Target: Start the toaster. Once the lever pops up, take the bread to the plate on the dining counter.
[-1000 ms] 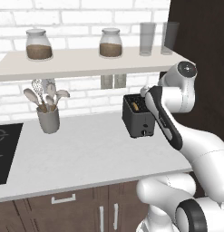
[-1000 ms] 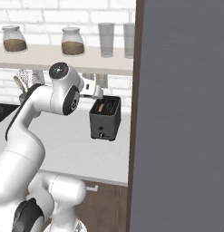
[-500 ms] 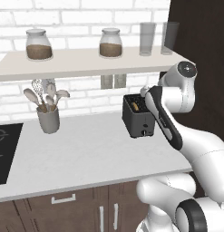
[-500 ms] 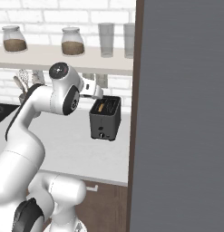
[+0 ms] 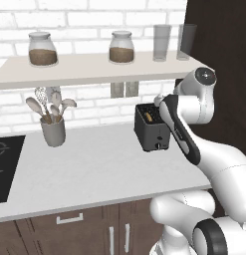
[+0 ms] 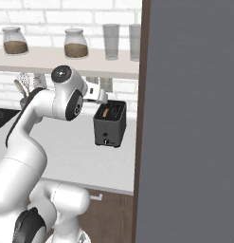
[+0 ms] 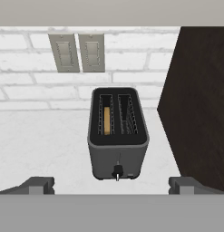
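Observation:
The dark toaster [image 5: 152,130] [image 6: 110,124] [image 7: 118,136] stands on the pale worktop by the brick wall. The tan bread [image 7: 106,120] [image 5: 150,117] [image 6: 105,112] sits upright in one of its two top slots; the other slot is empty. A small lever [image 7: 116,171] sticks out low on the toaster's narrow near face. My gripper [image 7: 113,185] hovers above and in front of the toaster, open, its two fingertips [image 7: 37,184] far apart and holding nothing. The hand [image 6: 97,92] hangs close to the toaster's upper left. The plate and the dining counter are out of view.
A tall dark cabinet wall [image 6: 189,118] [image 7: 199,99] stands just right of the toaster. Above it, a shelf [image 5: 94,67] carries two jars and two glasses. A utensil holder [image 5: 53,130] and a black cooktop [image 5: 5,164] lie to the left. Two wall outlets [image 7: 77,52] sit behind the toaster.

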Available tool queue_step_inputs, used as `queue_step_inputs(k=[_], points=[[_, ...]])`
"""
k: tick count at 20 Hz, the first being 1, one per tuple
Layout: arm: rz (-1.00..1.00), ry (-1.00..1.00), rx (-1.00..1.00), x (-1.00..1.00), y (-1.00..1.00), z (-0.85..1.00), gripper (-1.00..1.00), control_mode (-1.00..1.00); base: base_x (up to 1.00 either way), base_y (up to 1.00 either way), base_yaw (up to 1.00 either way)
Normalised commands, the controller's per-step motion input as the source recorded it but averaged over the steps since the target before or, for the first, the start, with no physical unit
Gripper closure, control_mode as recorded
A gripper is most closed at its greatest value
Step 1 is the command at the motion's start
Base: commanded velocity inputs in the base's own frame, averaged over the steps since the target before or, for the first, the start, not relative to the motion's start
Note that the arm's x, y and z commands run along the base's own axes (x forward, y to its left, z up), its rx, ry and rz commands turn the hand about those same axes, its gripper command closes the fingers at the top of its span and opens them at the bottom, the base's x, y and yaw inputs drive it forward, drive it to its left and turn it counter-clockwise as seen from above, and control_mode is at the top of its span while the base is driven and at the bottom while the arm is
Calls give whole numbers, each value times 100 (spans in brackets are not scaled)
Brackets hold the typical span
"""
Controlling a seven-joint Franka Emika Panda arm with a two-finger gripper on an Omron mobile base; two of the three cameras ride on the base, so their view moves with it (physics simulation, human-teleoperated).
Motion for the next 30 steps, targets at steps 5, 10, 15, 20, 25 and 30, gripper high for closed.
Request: queue_step_inputs(k=[5, 10, 15, 20, 25, 30], points=[[0, 0, 0, 0, 0, 0, -100, -100, 0, 0, 0], [0, 0, 0, 0, 0, 0, -100, -100, 0, 0, 0], [0, 0, 0, 0, 0, 0, -100, -100, 0, 0, 0], [0, 0, 0, 0, 0, 0, -100, -100, 0, 0, 0], [0, 0, 0, 0, 0, 0, -100, -100, 0, 0, 0], [0, 0, 0, 0, 0, 0, -100, -100, 0, 0, 0]])
